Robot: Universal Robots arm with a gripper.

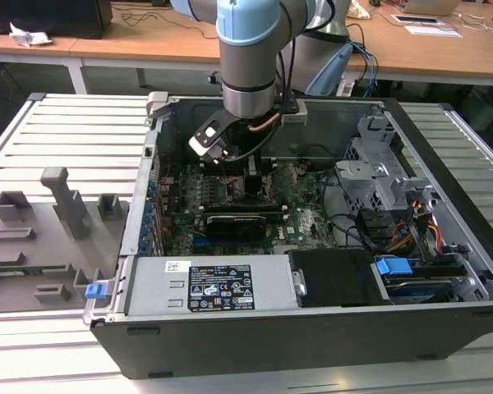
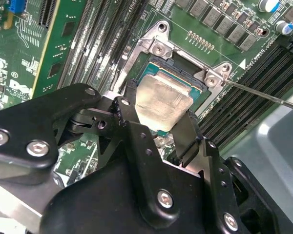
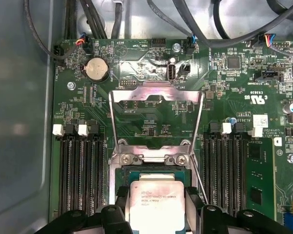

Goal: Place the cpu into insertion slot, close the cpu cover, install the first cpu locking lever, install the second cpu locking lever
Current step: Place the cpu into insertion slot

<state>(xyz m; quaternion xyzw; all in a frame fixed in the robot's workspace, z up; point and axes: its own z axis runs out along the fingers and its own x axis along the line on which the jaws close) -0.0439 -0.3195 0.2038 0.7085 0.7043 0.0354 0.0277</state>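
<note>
cpu (image 2: 163, 100) caught at two opposite edges between my black fingers (image 2: 186, 139), its silvery top facing up. It hangs right over the insertion slot (image 2: 173, 69). I cannot tell if it is fully seated.

In the first wrist view, several lines of fine dark print cross the chip's top. White lettering dots the green motherboard (image 3: 219, 92) around it, and a small white sticker sits near the memory slots (image 3: 80, 170). In the exterior view, a white label and a larger black one with white marks lie on the grey power supply (image 1: 222, 287) at the front of the computer case (image 1: 312, 345).

The cpu cover (image 3: 156, 92) is swung back from the slot, its square cut-out showing the board beneath. A thin locking lever (image 2: 263, 95) runs beside the socket, unhooked.

My arm (image 1: 246, 49) drops almost straight down into the open case. The wrist is upright and my gripper (image 1: 251, 168) points at the board near the case's back wall. The case rests on a grey slatted table (image 1: 74, 131), with grey fixtures (image 1: 62, 201) at the exterior view's left.
</note>
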